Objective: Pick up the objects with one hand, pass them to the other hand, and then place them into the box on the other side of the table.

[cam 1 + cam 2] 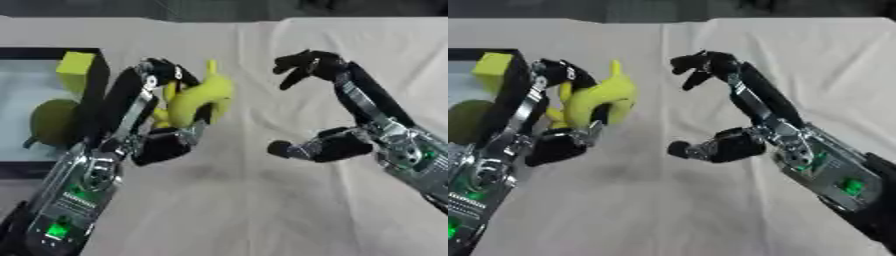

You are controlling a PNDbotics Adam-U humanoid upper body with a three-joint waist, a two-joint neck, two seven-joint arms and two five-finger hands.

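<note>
A yellow-green toy (199,100) with a pointed tip is held above the table, and my left hand (162,117) is shut on it, fingers curled over its top and thumb under it. To its right, my right hand (337,107) hangs apart from the toy, its fingers spread and bent, thumb below, holding nothing. The black-rimmed box (94,82) lies at the left edge of the table, with a yellow block (75,67) and a dark green rounded object (52,120) inside.
A beige cloth (262,200) covers the table, with a fold line running down the middle. The left arm partly hides the box's right wall.
</note>
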